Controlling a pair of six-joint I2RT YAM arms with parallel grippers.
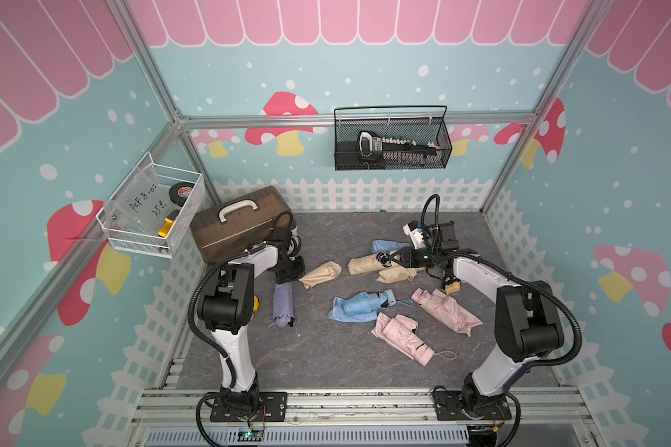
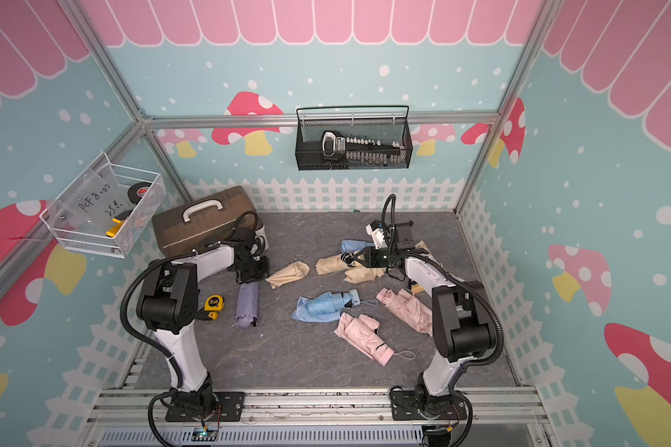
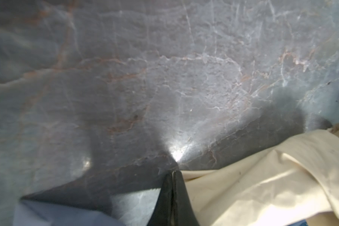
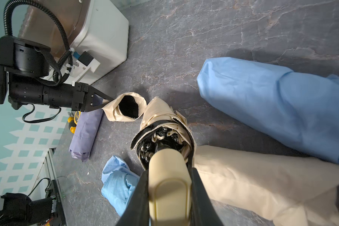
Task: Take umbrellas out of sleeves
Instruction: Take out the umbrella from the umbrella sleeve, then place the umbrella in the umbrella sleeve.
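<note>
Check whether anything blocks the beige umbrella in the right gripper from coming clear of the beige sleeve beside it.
Nothing visible does. The beige umbrella, held by its handle in the right gripper, is wholly outside the beige sleeve, whose mouth gapes empty beside the umbrella's tip, its closed end pinched by the left gripper.

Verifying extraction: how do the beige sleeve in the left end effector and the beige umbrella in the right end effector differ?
The beige sleeve is smooth and limp, its mouth gaping empty; the beige umbrella is pleated and bulky, black ribs showing. The left end effector pinches the sleeve's closed end; the right end effector clamps the umbrella's handle. Shared: same beige colour, each gripped.
</note>
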